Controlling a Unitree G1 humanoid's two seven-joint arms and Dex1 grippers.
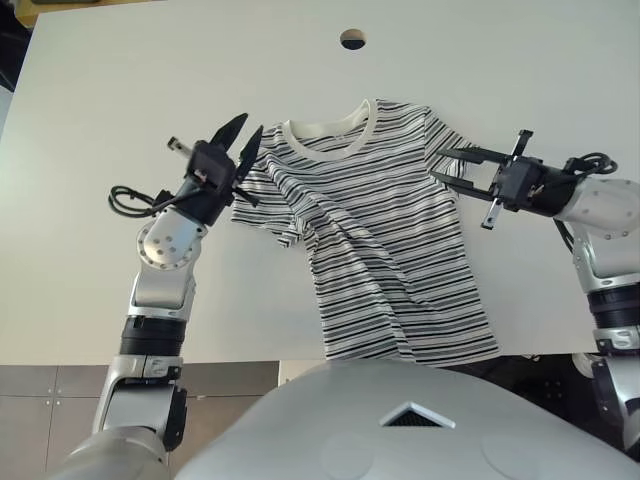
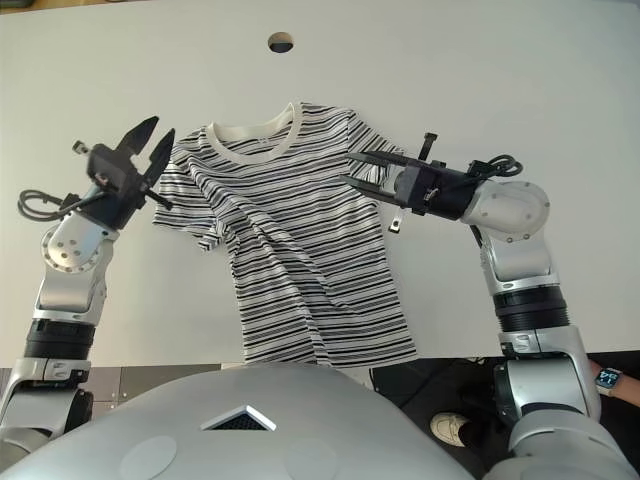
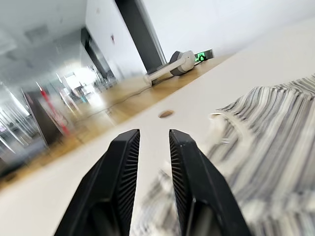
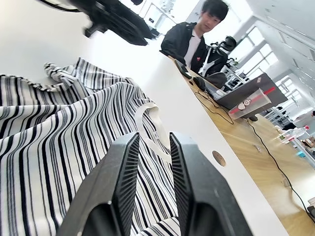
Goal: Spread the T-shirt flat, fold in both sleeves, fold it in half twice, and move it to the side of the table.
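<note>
We judge the spreading nearly done: the T-shirt [image 1: 380,250] lies on the table [image 1: 120,80], collar far, left sleeve rumpled. Sleeve folds, both halvings and the move aside remain. The left end effector [image 1: 250,123] and right end effector [image 1: 436,165] hover at the sleeves, fingers apart, empty.

Open-plan office or lab.
Beyond the white table [image 1: 120,80] with its cable hole [image 1: 352,39]: wooden desks [image 4: 256,172], a laptop [image 4: 246,93], cables [image 4: 211,105], tall windows [image 4: 256,34].
</note>
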